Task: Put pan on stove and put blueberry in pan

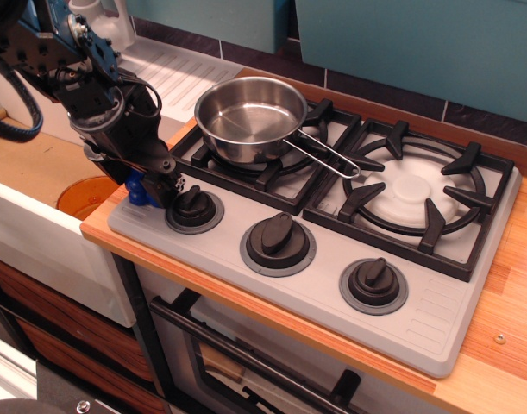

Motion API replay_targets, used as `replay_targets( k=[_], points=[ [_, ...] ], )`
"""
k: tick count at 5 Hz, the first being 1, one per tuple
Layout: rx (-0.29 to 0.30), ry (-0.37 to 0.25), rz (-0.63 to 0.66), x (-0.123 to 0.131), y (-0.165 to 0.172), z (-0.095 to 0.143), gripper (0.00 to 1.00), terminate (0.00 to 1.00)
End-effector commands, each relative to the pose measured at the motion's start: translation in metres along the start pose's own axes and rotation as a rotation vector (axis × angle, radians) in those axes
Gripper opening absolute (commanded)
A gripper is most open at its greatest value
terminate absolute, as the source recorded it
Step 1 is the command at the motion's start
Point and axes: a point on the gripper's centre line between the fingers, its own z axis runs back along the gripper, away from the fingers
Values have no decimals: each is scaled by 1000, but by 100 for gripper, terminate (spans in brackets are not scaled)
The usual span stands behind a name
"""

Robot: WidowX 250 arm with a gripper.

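Stove (436, 323) first since it's the biggest thing: it fills most of the wooden counter (505, 362), and the pan (250, 116) is already parked on the back-left burner grate (246, 159), wire handle pointing right toward the other grate (414, 194). So judging by that, half the job is done and you're on the blueberry part.

Blueberry (136, 187) sits at the stove's front-left corner, just left of the left knob (194, 207), and only a sliver of blue shows behind the gripper (159, 183). The gripper is right down on it, but you can't tell from this angle whether the fingers are clamped on the berry or just around it, so don't assume you've got it.

If it were me: make sure the squeeze is firm (bumpy plastic probably slips), then go straight up before heading anywhere sideways. The left knob is basically touching your fingers on the right, and the grate's front-left corner is just behind.

Room-wise, the counter edge drops off right at that corner toward the sink (39, 233) with the orange disc (86, 194) in it, so a dropped berry likely rolls down there. Up and back-right to the pan is open; clear the rim, then let go low.
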Motion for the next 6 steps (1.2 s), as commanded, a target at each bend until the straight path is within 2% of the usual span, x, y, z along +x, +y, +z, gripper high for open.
replay_targets(
  k=[1,2,3,4,5,6],
  points=[
    [24,2,-12,9,3,2,0,0],
    [35,28,-23,8,3,1,0,0],
    [85,68,-6,7,5,-2,0,0],
    [119,111,8,39,-4,41,0,0],
    [129,121,-2,58,-2,83,0,0],
    [122,128,-9,67,-3,92,0,0]
  ],
)
